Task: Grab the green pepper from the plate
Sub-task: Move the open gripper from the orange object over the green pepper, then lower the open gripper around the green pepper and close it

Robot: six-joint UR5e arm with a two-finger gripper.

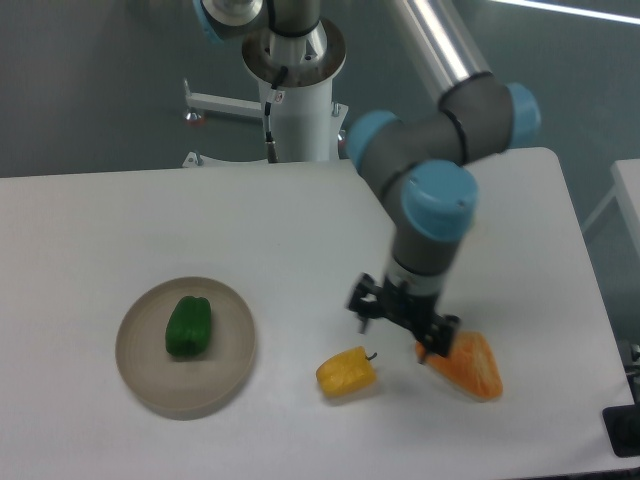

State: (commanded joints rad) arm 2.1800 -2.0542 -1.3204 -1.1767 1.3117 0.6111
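Note:
The green pepper (pixel 188 326) is small, glossy and dark green. It lies on the round beige-grey plate (pixel 226 372) at the left of the table, a little behind the plate's middle. My gripper (pixel 401 322) hangs far to the right of the plate, pointing down at the table. Its jaws stand apart with nothing between them. It is above the gap between a yellow pepper and an orange wedge.
A yellow pepper (pixel 346 372) with a short stem lies right of the plate, just below the gripper's left finger. An orange wedge-shaped piece (pixel 468 366) lies by the right finger. The arm's base column (pixel 297 90) stands at the table's far edge.

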